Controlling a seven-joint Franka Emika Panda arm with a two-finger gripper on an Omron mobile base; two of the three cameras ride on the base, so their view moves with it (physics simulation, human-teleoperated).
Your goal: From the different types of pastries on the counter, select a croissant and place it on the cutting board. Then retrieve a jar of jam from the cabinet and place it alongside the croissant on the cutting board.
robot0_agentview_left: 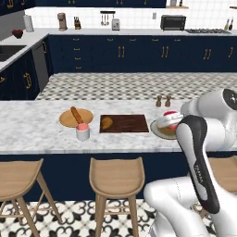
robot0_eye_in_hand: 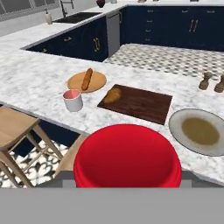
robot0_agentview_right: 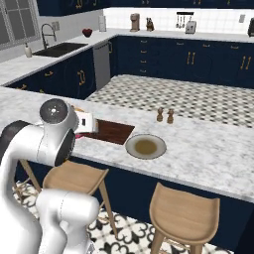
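Marble desk (robot0_agentview_left: 37, 129) carries the cutting board (robot0_eye_in_hand: 144, 105) with the croissant (robot0_eye_in_hand: 113, 95) at its left end, while the tool (robot0_eye_in_hand: 127, 186), clamped on the jar of jam (robot0_eye_in_hand: 127, 159), hovers off the near edge, bare board ahead.

White-grey marble veining across the counter (robot0_eye_in_hand: 35, 83), navy blue on its base and on the cabinets (robot0_agentview_left: 139, 53) behind, brass on their handles. Dark-brown wood grain on the cutting board (robot0_eye_in_hand: 140, 103); golden brown on the croissant (robot0_eye_in_hand: 113, 95). Light tan on the round plate (robot0_eye_in_hand: 98, 81), darker brown on the baguette stick (robot0_eye_in_hand: 87, 79). White cup (robot0_eye_in_hand: 73, 101) with pink-red top. Bright red on the jar lid (robot0_eye_in_hand: 127, 155). Grey dish (robot0_eye_in_hand: 199, 131) with olive-brown centre. Black-and-white tile pattern on the floor (robot0_agentview_left: 125, 85). Pale wood on the stools (robot0_agentview_left: 115, 173).
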